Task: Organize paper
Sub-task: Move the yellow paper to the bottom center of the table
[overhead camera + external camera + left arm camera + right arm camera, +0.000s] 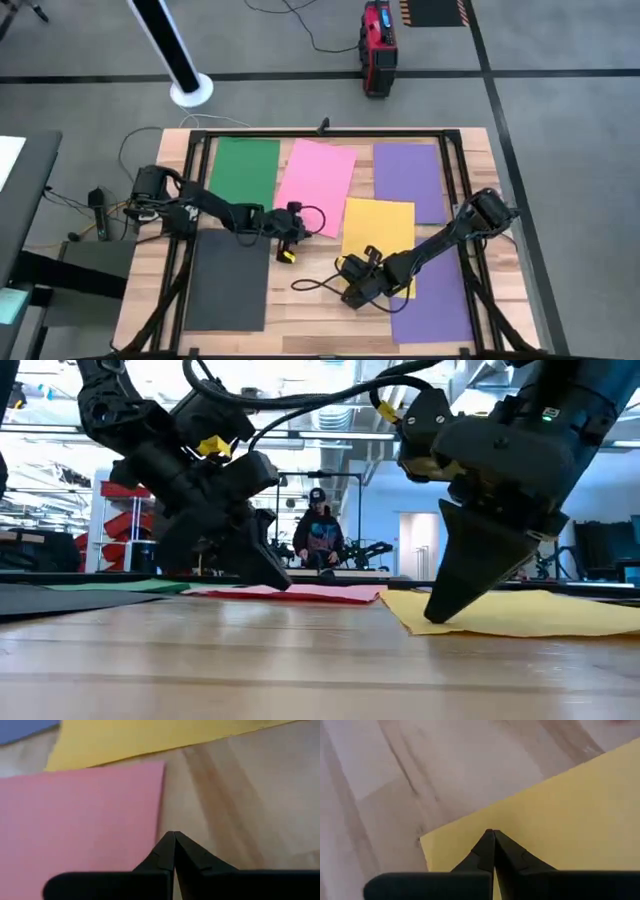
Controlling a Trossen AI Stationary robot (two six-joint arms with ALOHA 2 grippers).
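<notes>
Left gripper [291,240]: I see its fingers pressed together with nothing between them, tips down at the near edge of the pink sheet [317,172], close to that sheet's near right corner.
Right gripper [352,283]: fingers also closed tip to tip, and from its wrist camera they sit over the near left corner of the yellow sheet [560,815]; I cannot tell whether any paper is pinched.
Green sheet [244,170]: flat at the far left of the table, just left of the pink one.
Pink sheet: lying slightly skewed between green and purple.
Far purple sheet [410,180]: far right, its near left part next to the yellow sheet's far edge.
Yellow sheet: middle right, its near corner lifted a little in my low view.
Near purple sheet [435,300]: near right, partly under the right arm.
Dark grey sheet [226,280]: near left, close to the green sheet's near edge.
Tabletop [310,320]: pale wood.
</notes>
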